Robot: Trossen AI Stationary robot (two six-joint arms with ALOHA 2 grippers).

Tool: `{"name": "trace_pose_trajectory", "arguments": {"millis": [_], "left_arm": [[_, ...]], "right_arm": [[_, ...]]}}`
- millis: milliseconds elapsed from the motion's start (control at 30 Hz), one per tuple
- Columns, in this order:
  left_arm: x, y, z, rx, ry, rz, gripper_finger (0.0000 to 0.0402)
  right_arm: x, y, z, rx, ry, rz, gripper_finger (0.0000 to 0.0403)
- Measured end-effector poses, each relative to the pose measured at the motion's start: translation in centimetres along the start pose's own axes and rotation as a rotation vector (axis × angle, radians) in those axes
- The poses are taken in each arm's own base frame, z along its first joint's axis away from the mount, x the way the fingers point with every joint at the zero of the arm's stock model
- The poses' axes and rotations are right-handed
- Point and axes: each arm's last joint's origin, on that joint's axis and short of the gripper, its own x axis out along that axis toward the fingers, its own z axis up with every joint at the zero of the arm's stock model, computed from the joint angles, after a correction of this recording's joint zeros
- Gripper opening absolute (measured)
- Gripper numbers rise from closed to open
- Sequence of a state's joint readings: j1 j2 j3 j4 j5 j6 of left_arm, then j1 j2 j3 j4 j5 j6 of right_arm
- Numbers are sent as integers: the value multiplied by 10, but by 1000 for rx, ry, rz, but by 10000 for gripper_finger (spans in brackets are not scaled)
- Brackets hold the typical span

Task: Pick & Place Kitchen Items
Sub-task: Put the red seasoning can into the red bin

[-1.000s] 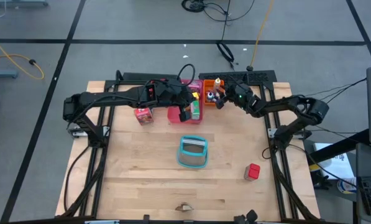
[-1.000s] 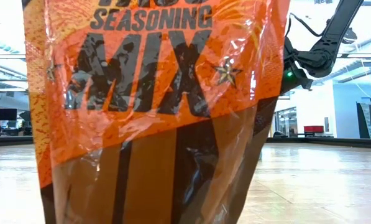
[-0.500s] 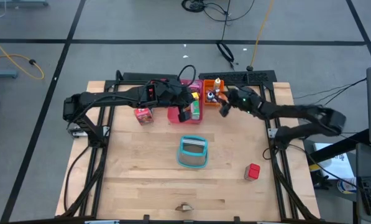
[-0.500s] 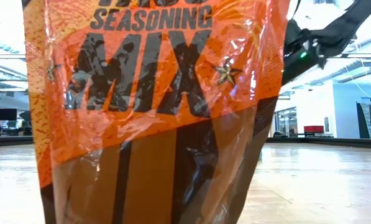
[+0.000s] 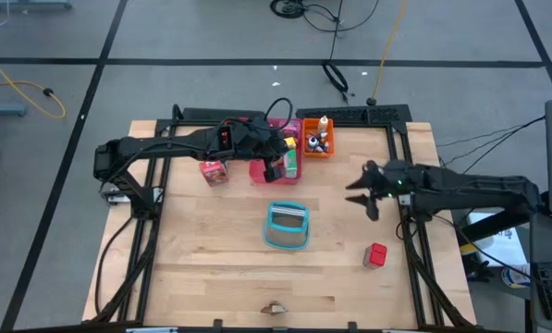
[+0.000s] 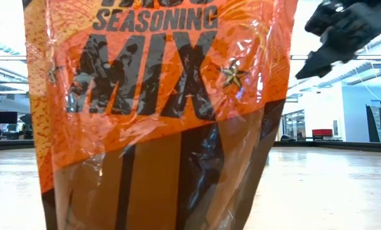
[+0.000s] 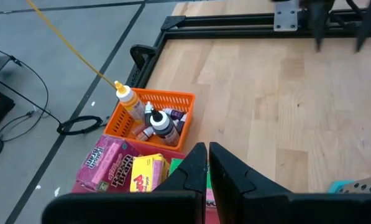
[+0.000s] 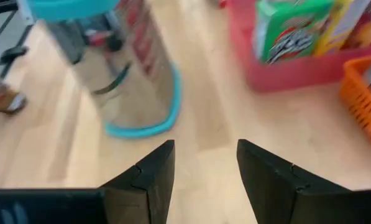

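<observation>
— So, starting at your left: where is that arm?

— My left gripper (image 5: 276, 169) hangs over the pink tray (image 5: 260, 172) at the back of the surface (image 5: 211, 268). Its fingers (image 7: 232, 168) are clenched almost together, and I see nothing between them.

— And the groceries round it?

— A small red carton (image 5: 214, 170) stands on the wood just left of the pink tray. Inside that tray a green carton (image 5: 291, 165) stands upright, with a yellow carton (image 7: 146, 173) and a pink carton (image 7: 107, 158) lying next to it. The orange tray (image 5: 315, 146) touches the pink one on its right and holds the pale bottle (image 7: 128, 99) among a few small dark bottles.

— Middle of the surface?

— The teal grater (image 5: 287, 227), standing upright, well apart from both trays.

— And your right arm?

— My right gripper (image 5: 363, 196) hovers above bare wood, right of the grater and in front of the orange tray. It is released, fingers (image 8: 149, 171) partly open, holding nothing. The red cube (image 5: 377, 255) sits on the wood nearer the front, close to my right gripper but apart from it.

— The low camera?

— An orange seasoning packet (image 6: 158, 96) fills most of it; my right gripper shows only at the upper corner
</observation>
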State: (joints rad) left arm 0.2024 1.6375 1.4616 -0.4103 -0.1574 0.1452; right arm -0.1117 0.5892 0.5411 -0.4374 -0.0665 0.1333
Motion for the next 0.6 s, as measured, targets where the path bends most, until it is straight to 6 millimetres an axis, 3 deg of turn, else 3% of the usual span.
{"name": "trace_pose_trajectory", "arguments": {"millis": [200,600], "left_arm": [[0,0,-1,2,8,-1,21],[0,0,-1,8,8,-1,21]], "right_arm": [[-10,22,-10,53,30,74,161],[-7,57,-16,116,99,270,108]]}}
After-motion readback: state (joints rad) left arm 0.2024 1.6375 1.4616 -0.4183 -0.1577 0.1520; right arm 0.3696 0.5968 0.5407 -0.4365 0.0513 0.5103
